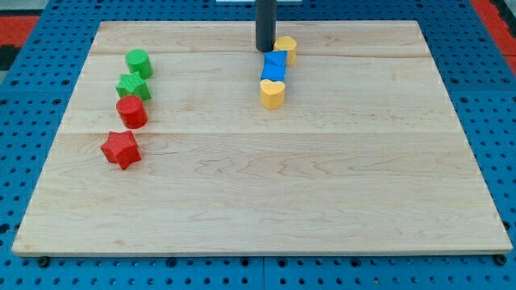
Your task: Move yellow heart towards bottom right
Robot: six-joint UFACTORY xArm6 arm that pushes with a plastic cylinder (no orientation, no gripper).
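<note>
The yellow heart [272, 93] lies on the wooden board [258, 193], above the middle and slightly right of centre. Directly above it, touching in a column, are a blue block [273, 74], a blue triangular block [276, 60] and a yellow block [286, 47]. My tip [264, 50] is at the top of this column, just left of the yellow block and up-left of the blue triangular block, well above the yellow heart.
At the view's left is a second column: a green cylinder [139, 62], a green star [132, 85], a red cylinder [131, 111] and a red star [122, 149]. A blue pegboard [492, 97] surrounds the board.
</note>
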